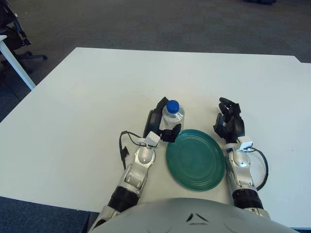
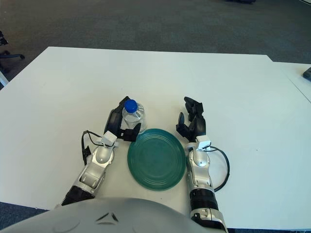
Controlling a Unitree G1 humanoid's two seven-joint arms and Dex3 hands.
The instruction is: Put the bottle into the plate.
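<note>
On a white table (image 1: 87, 97), the left hand (image 1: 159, 124) has its fingers wrapped around an upright bottle (image 1: 172, 115), just behind the green plate (image 1: 195, 159). The right hand (image 1: 229, 125), fingers loosely open, shows beside the plate's right edge.

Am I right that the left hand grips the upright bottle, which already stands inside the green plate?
Not quite. The left hand does grip the upright bottle, but the bottle is not inside the green plate; it shows just beyond the plate's far left rim, over the white table. The left eye view shows this.
</note>
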